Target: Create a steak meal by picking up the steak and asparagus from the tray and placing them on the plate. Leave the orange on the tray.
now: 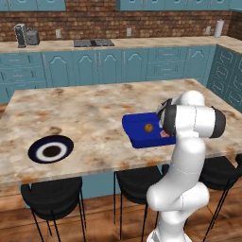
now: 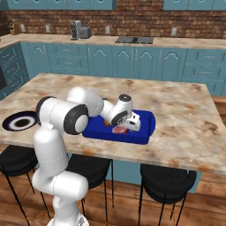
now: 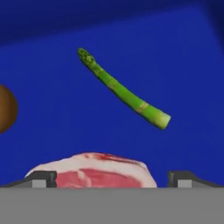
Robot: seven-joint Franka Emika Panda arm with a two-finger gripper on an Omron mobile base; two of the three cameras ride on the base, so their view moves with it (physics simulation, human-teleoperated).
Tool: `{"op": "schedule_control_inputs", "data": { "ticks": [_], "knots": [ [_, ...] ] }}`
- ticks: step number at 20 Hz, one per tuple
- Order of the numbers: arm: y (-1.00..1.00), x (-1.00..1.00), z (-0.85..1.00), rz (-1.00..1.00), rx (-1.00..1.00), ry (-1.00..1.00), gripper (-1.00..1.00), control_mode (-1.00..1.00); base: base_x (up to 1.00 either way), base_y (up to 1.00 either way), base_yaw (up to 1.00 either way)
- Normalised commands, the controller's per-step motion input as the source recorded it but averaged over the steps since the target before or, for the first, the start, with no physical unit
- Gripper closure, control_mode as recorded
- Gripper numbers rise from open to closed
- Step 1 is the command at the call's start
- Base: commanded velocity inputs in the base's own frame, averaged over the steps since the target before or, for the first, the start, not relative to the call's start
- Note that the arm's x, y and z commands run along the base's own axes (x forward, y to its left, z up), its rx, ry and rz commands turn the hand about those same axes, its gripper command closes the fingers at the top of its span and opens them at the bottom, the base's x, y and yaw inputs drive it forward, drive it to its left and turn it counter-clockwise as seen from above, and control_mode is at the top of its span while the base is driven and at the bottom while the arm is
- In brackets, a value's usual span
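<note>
The bright blue tray point(image 1: 134, 124) lies on the island counter in front of the arm. On it the pinkish-red steak point(image 3: 94, 170) sits low between my two fingertips point(image 3: 43, 178), one on each side of it, neither visibly touching. My gripper point(image 3: 113, 180) is open, low over the tray. Beyond the steak the green asparagus point(image 3: 124, 94) lies diagonally on the tray floor. At the left edge of the hand view is the brown orange point(image 3: 6, 108), also seen as the small ball point(image 1: 148, 127) on the tray. The round dark plate point(image 1: 51, 150) rests far left on the counter.
The marbled island counter point(image 1: 90, 113) stretches between the tray and the plate. Black bar stools point(image 1: 52, 196) stand under its near edge. My arm's white links point(image 2: 66, 114) hide part of the tray point(image 2: 145, 131) and the edge of the plate point(image 2: 17, 121).
</note>
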Motion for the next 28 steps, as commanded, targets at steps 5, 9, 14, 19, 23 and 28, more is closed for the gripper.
{"op": "schedule_control_inputs", "data": {
  "ticks": [5,9,14,19,23,28],
  "knots": [
    [-0.18,0.21,-0.35,0.11,0.07,-0.03,-1.0,-1.0,0.0,0.0,0.0],
    [-0.23,0.09,-0.37,0.11,0.07,0.05,-1.0,-1.0,0.0,0.0,0.0],
    [-0.15,0.0,-0.48,0.07,0.04,0.17,-1.0,-1.0,0.0,0.0,0.0],
    [0.0,-0.03,-0.52,0.03,0.0,0.11,1.0,-1.0,0.0,0.0,0.0],
    [0.0,0.0,-0.04,0.01,0.0,0.0,1.0,-1.0,0.0,0.0,0.0],
    [0.0,-0.07,0.27,0.02,0.0,0.0,1.0,-1.0,0.0,0.0,0.0]
  ]
}}
